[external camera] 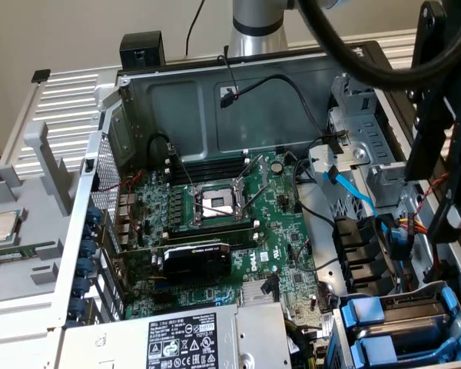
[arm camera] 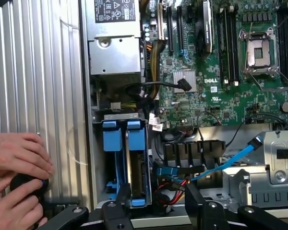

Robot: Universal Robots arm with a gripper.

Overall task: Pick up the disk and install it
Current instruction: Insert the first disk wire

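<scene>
The disk (arm camera: 136, 167) stands on edge in the drive cage at the case's corner, framed by its blue plastic carrier (arm camera: 119, 143). In the exterior view the disk (external camera: 415, 311) sits at the lower right between blue carrier tabs (external camera: 366, 311). My gripper (arm camera: 158, 208) hovers just above that cage with its black fingers (arm camera: 121, 203) spread wide; one finger is over the carrier's end and the other is over the red and blue cables. I see nothing clamped between them. In the exterior view my gripper (external camera: 434, 192) hangs over the case's right side.
The open case holds a green motherboard (external camera: 238, 223) with an open CPU socket (external camera: 219, 201), a grey power-supply box (external camera: 177, 338), and loose blue and black cables (external camera: 357, 196). A small silver chip (external camera: 4, 225) lies on a tray at the exterior view's left. A person's hands (arm camera: 14, 167) grip a dark object outside the case.
</scene>
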